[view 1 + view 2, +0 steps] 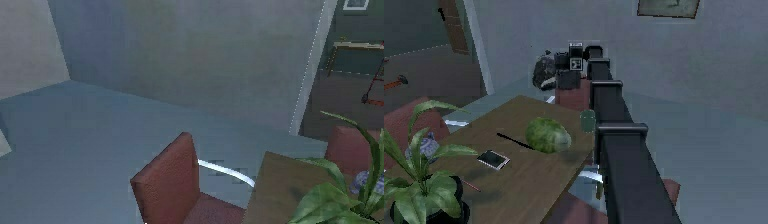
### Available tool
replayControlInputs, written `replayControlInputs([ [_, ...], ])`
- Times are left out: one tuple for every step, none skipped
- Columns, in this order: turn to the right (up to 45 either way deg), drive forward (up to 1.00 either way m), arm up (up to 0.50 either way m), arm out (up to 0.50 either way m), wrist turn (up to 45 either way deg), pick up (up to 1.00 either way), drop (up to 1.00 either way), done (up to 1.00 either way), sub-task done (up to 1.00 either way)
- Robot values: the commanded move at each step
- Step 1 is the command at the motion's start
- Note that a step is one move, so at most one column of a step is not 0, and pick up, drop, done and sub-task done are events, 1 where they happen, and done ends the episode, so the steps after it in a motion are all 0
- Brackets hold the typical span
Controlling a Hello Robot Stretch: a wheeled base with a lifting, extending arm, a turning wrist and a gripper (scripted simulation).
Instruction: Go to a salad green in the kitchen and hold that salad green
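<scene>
A potted plant point(414, 175) stands at the near corner of a wooden table point(524, 185). The rounded salad green point(547, 134) lies mid-surface, just left of the dark arm point(624, 150). Farther out are the jaws; whether they hold anything cannot be told.

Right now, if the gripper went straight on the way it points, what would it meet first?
Probably nothing close: the gripper seems to point toward the arm side view's left, beyond the table, with grey wall behind. Depth is unclear.
</scene>
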Motion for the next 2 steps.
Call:
replayControlInputs([
  [0.0, 0.0, -0.28, 0.0, 0.0, 0.0, 0.0, 0.0, 0.0],
  [0.0, 0.0, 0.0, 0.0, 0.0, 1.0, 0.0, 0.0, 0.0],
])
